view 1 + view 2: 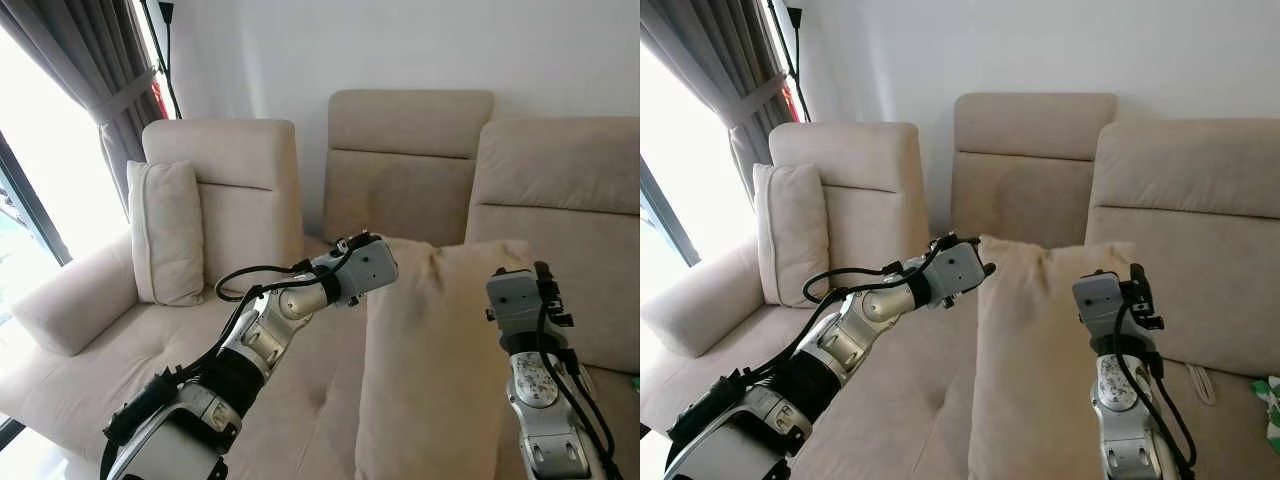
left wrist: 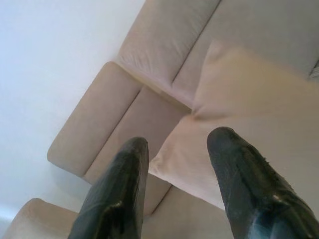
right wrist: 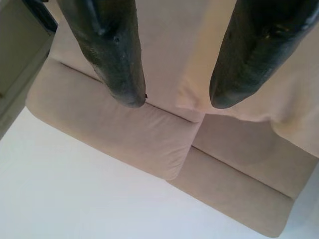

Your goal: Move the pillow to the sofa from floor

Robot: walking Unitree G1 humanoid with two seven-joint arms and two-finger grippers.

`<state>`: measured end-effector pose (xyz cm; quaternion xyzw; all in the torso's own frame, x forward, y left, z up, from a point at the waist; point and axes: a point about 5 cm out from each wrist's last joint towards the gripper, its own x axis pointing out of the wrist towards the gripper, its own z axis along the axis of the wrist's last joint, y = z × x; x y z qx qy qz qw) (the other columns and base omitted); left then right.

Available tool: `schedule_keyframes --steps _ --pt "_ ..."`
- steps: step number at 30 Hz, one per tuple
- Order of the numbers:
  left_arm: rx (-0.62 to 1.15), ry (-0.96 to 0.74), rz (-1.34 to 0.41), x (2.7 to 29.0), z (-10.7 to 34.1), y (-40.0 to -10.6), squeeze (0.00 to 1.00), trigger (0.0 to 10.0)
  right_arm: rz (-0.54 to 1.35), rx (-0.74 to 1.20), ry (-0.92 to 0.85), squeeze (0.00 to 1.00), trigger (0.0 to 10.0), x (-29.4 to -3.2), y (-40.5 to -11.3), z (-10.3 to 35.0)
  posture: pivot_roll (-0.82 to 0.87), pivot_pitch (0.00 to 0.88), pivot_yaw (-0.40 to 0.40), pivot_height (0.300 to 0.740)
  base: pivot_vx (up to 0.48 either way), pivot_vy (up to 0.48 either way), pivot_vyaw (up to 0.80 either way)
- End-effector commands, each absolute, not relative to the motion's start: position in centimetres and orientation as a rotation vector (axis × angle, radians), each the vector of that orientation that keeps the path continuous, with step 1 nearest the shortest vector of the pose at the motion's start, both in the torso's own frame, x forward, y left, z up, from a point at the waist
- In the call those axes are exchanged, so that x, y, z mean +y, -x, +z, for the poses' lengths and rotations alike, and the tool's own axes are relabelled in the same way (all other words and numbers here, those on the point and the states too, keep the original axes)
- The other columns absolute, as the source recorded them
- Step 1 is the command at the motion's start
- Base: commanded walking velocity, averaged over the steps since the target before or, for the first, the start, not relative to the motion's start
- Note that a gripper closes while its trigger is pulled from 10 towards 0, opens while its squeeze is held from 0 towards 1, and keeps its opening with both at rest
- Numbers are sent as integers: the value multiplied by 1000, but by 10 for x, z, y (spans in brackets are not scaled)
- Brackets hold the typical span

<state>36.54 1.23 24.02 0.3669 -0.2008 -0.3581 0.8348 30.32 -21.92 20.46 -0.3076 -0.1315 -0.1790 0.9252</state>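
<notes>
A large beige pillow (image 1: pixel 430 360) stands upright on the seat of the beige sofa (image 1: pixel 400 170), between my two arms. My left gripper (image 2: pixel 177 139) is at the pillow's upper left corner (image 2: pixel 169 167), fingers apart, the corner lying just beyond the tips. Against the pillow's right edge sits my right gripper (image 3: pixel 177 102), also open, with the pillow's edge (image 3: pixel 199 94) showing between its black fingers. In the eye views both wrists (image 1: pixel 365 265) (image 1: pixel 520 295) flank the pillow's top; the fingertips are hidden behind the grippers' own bodies.
A second beige pillow (image 1: pixel 165 230) leans upright against the sofa's left backrest, beside the armrest (image 1: pixel 70 300). Grey curtains (image 1: pixel 90 70) and a bright window are at the far left. Something green (image 1: pixel 1270 410) lies on the seat at the far right.
</notes>
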Motion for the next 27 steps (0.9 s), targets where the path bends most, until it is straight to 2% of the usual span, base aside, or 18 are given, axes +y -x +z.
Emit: schedule_keyframes --steps 1,8,10,11,14,17,18,27 --pt "-440 -757 -741 15 245 -367 0 10000 -348 -272 635 0 10000 -213 -306 204 -7 0 111 740 0 0 0" --pt "-433 -740 -735 16 244 -367 0 10000 -270 -302 596 0 10000 -201 -307 205 -8 0 112 740 0 0 0" --pt "-402 -633 -720 17 242 -368 0 10000 -167 -349 535 0 10000 -184 -304 206 -7 0 111 740 0 0 0" --pt "-402 -633 -720 17 242 -368 0 10000 -167 -349 535 0 10000 -184 -304 206 -7 0 111 740 0 0 0" --pt "-300 -331 -662 21 232 -371 0 10000 -118 -437 422 0 10000 -171 -295 212 -9 0 110 740 0 0 0" --pt "-254 -243 -648 24 223 -371 0 10000 -121 -463 410 0 10000 -168 -290 213 -11 0 108 740 0 0 0" --pt "-185 -138 -656 26 208 -367 0 10000 -123 -485 406 0 10000 -164 -282 210 -10 0 105 740 0 0 0" --pt "-88 70 -679 36 178 -350 0 10000 -63 -425 386 0 10000 -156 -261 184 -2 0 98 740 0 0 0"
